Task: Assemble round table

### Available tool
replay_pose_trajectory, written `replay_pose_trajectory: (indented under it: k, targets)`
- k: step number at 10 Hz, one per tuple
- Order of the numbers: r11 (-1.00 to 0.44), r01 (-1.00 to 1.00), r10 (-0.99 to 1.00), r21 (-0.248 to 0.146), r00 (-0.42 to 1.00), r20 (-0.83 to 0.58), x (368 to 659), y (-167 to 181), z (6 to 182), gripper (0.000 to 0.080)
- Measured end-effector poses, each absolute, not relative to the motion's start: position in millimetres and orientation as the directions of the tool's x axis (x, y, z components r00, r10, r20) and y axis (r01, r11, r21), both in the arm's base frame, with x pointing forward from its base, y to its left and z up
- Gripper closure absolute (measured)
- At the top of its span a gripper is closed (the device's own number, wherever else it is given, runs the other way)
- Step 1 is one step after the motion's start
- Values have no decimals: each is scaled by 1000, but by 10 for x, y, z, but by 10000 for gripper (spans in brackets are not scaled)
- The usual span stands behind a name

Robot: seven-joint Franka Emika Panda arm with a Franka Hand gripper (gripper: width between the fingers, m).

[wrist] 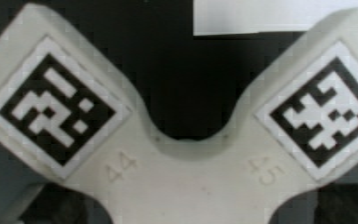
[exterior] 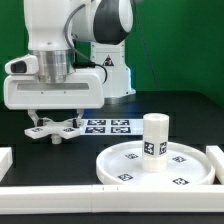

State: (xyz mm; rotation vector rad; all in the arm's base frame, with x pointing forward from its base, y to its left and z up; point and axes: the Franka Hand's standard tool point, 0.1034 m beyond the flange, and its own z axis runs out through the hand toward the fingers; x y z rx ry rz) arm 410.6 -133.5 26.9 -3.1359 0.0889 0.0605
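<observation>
The flat lobed cross piece [exterior: 55, 129] lies low over the black table at the exterior view's left, and my gripper [exterior: 53, 121] is down on it from above. In the wrist view the cross piece [wrist: 185, 160] fills the picture, with two tagged lobes spreading away. My gripper [wrist: 194, 200] has a dark finger at each side of the piece's narrow waist, but it is open, not shut on the piece. The large rimmed disc [exterior: 125, 165] lies at the front right. The short cylindrical post [exterior: 153, 135] stands upright on the disc's middle.
The marker board [exterior: 108, 125] lies flat just right of the cross piece and also shows in the wrist view [wrist: 265, 15]. White rails [exterior: 60, 198] edge the front and sides of the table. The robot's base [exterior: 115, 65] stands behind.
</observation>
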Motion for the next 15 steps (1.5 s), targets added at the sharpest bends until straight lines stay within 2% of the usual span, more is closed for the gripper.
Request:
replay_pose_trajectory:
  k: [2, 3, 4, 8, 10, 13, 15]
  targets:
    - [-998, -56, -56, -3, 998, -40, 4102, -1340, 262, 163]
    - [-998, -56, -56, -3, 998, -40, 4102, -1339, 260, 336]
    - [-998, -56, -55, -3, 998, -40, 4102, -1339, 260, 356]
    - [-999, -54, -54, -5, 998, -40, 4116, -1329, 277, 356]
    - [-999, -52, -51, -18, 998, -38, 4169, -1293, 357, 356]
    - [-994, -104, -102, -46, 994, -30, 4402, -878, 622, 354]
    - [-982, -173, -169, -76, 984, -56, 4641, -445, 888, 354]
